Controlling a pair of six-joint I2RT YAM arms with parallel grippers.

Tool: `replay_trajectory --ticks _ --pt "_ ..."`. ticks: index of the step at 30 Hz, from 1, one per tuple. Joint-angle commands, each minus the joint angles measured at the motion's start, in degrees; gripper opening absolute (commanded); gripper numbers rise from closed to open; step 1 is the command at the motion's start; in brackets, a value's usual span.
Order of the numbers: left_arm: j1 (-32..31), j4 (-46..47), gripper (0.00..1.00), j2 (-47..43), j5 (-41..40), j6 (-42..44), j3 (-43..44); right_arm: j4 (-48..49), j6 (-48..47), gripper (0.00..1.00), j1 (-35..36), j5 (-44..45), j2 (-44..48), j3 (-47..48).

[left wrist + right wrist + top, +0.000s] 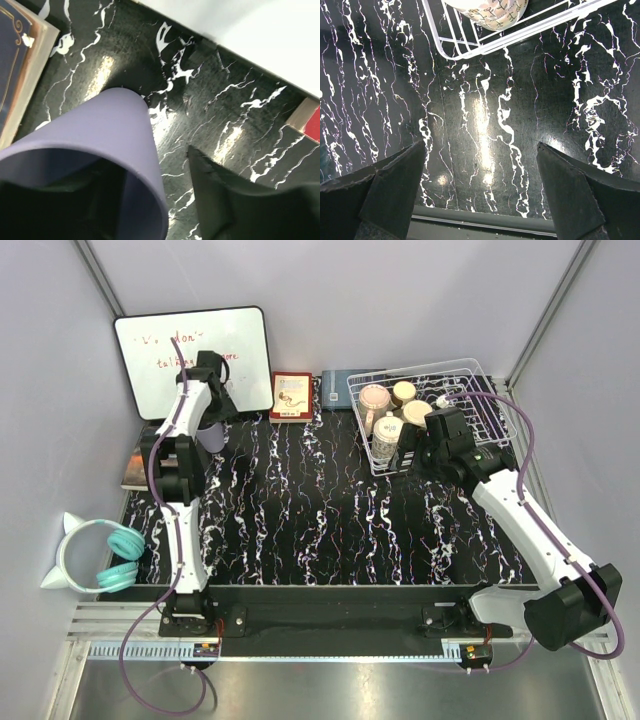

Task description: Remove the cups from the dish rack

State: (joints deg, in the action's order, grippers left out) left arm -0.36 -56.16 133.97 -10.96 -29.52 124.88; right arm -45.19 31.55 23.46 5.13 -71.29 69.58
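A whiteboard (192, 355) leans at the back left, with a red book (291, 396) beside it. Teal headphones (120, 555) lie off the table's left edge. The dish rack (420, 368) sits back right and holds a pink cup (375, 397), a patterned cup (490, 12) and cream ones.

The lavender cup (100, 130) stands on the table before the whiteboard. The left gripper (150, 167) is parted around its wall, one finger inside and the outer finger (225, 195) clear of it. The right gripper (480, 175) gapes wide and empty just outside the rack's corner.

The table (300, 520) is black with white veins, and the walls are pale.
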Motion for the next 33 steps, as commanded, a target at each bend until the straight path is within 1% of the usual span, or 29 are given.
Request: replay_trajectory --ticks 1,2,7,8,10,11,12,13,15,17,18,19,20,21,22,23,24,25,26,27,29,31,33 --pt "0.10 3.51 0.61 -5.47 1.56 -0.63 -0.51 0.01 -0.61 1.00 -0.17 1.90 0.71 2.23" --pt "0.18 3.69 0.64 -6.87 1.30 -0.72 -0.51 0.10 -0.44 1.00 -0.09 1.99 0.80 2.23" --pt "0.18 3.95 0.69 -11.53 0.50 -2.29 -0.69 0.10 -0.17 1.00 -0.09 2.52 0.89 2.84" --pt "0.18 3.95 0.69 -13.72 0.15 -2.56 -0.86 0.01 -0.26 1.00 -0.17 2.87 0.89 3.10" --pt "0.18 3.95 0.76 -17.58 -0.64 -3.52 -0.95 0.10 -0.79 1.00 -0.17 5.32 0.62 4.33" --pt "0.10 3.78 0.83 -19.08 -0.81 -3.88 -1.13 0.10 -1.05 1.00 -0.09 6.73 0.54 4.77" --pt "0.10 3.78 0.99 -20.75 -1.08 -4.40 -1.30 0.10 -1.49 1.00 -0.17 9.70 0.19 5.64" --pt "0.01 3.87 0.99 -24.08 -1.34 -5.37 -2.09 0.19 -1.84 1.00 -0.09 11.12 0.01 6.17" --pt "-0.87 3.78 0.99 -27.26 -2.48 -5.90 -2.79 0.89 -3.41 1.00 -0.17 14.10 -1.04 7.66" --pt "-3.41 3.60 0.99 -31.56 -4.84 -5.99 -5.42 1.68 -4.30 1.00 -0.17 14.21 -2.18 10.12" --pt "-4.72 3.78 0.99 -32.97 -6.25 -5.99 -6.74 1.51 -4.91 1.00 -0.26 12.73 -4.10 11.18" --pt "-7.87 3.87 0.99 -35.86 -7.66 -5.82 -8.23 1.42 -4.92 1.00 -0.17 11.85 -5.08 12.23" --pt "-9.73 3.95 0.99 -37.19 -10.63 -5.73 -11.82 1.42 -4.83 1.00 -0.17 11.14 -6.22 13.98" --pt "-11.57 4.30 0.99 -38.51 -12.49 -5.81 -13.59 1.42 -4.22 1.00 -0.17 10.09 -8.41 14.79" --pt "-15.16 4.39 0.99 -41.22 -14.33 -6.25 -16.05 1.42 -3.87 1.00 -0.17 9.91 -9.47 15.40" --pt "-16.76 4.65 0.99 -42.73 -16.61 -6.78 -18.33 1.42 -3.52 1.00 -0.17 9.99 -10.70 16.97" --pt "-18.08 5.27 0.99 -44.22 -17.42 -8.00 -23.32 1.42 -2.64 1.00 -0.17 10.69 -13.33 17.77" --pt "-20.27 5.62 0.99 -47.02 -17.43 -8.27 -25.63 1.51 -2.72 1.00 -0.09 11.04 -14.74 18.56" --pt "-20.99 5.89 0.99 -48.27 -15.25 -8.36 -27.74 1.51 -2.72 1.00 -0.17 11.92 -16.15 20.23" --pt "-21.78 5.89 0.99 -50.63 -14.45 -8.10 -31.59 1.51 -3.33 1.00 -0.17 12.36 -19.04 21.03" --pt "-24.33 5.80 0.99 -53.01 -12.86 -7.49 -35.39 1.51 -4.21 1.00 -0.17 13.94 -22.64 23.57" --pt "-26.26 5.80 0.99 -57.58 -12.94 -6.78 -40.75 1.51 -4.48 1.00 -0.26 15.35 -24.68 25.42" --pt "-27.32 5.98 0.99 -62.83 -12.77 -6.69 -45.57 1.51 -4.31 1.00 -2.10 15.01 -26.97 28.14"
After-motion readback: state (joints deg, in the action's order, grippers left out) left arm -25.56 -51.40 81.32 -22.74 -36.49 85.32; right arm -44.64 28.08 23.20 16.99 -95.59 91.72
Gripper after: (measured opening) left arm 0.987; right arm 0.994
